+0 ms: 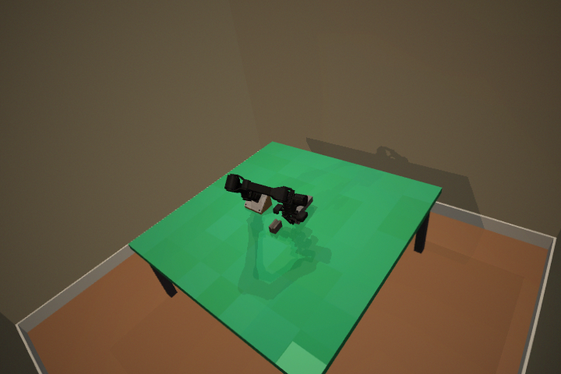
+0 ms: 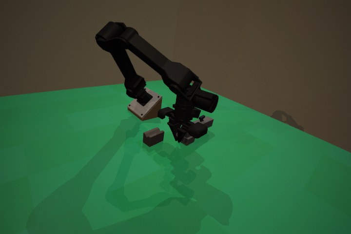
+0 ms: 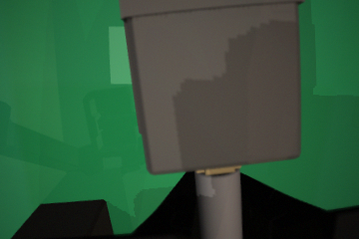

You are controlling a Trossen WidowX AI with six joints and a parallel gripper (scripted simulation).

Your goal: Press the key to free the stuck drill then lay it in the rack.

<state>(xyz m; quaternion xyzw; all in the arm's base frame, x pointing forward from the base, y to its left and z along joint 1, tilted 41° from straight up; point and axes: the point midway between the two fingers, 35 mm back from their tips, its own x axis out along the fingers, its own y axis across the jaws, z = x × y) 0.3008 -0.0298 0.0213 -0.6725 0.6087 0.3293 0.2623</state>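
Observation:
The drill (image 3: pixel 219 199) is a grey cylinder whose shank sticks out of the end of a grey block (image 1: pixel 308 201) (image 2: pixel 209 122) (image 3: pixel 207 75). A thin brass-coloured band (image 3: pixel 222 170) shows where it enters. My gripper (image 2: pixel 178 140) (image 3: pixel 207 177) is shut on the drill's shank, close to the block's end face. The key (image 2: pixel 202 118) is a small dark knob on top of the block's far part; the wrist view does not show it. The rack (image 1: pixel 275 226) (image 2: pixel 153 137) is a small brown-grey block with a groove along its top, standing apart from the gripper.
The arm's base sits on a wedge-shaped stand (image 1: pixel 256 204) (image 2: pixel 153 110), behind the rack. The arm rises from it and bends over to the gripper. All stand on the green table (image 1: pixel 245 304) (image 2: pixel 70 165). The arm's shadow falls across the table's front part.

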